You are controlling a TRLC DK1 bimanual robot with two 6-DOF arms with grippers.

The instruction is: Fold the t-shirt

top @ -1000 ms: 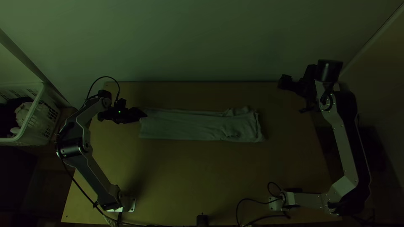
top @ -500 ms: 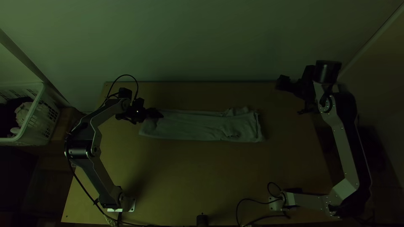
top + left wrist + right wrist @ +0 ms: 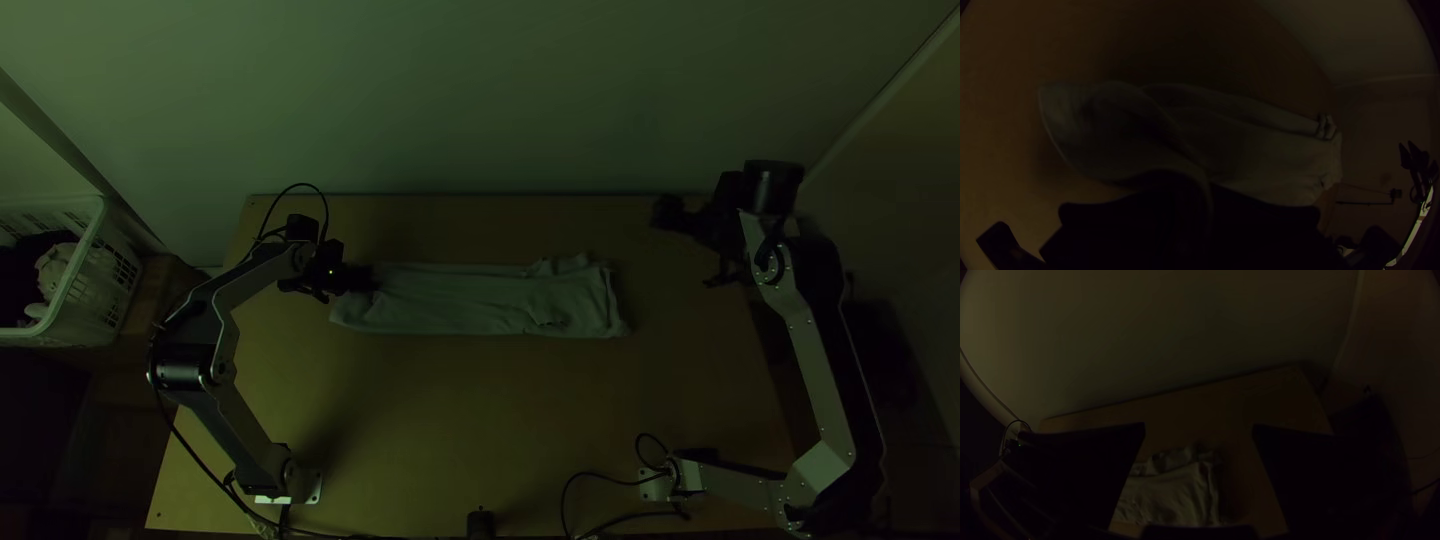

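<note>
We find the light wooden surface [image 3: 450, 420] dimly lit. At its near edge, between the arm bases, we note a small black object [image 3: 481, 523]. Farther back, the t-shirt [image 3: 470, 300] lies across the surface as a long, narrow folded strip, rumpled toward its right end. To the left of the surface we record a white basket [image 3: 95, 285] containing cloth. The left end effector [image 3: 366, 280] is wide open by the fabric at the shirt's left end; in the left wrist view, that fabric rises between its fingers. Over the far right area, we observe the right end effector [image 3: 684, 246] released, fingers spread, apart from the shirt. Beyond stands a pale wall [image 3: 480, 100].
</note>
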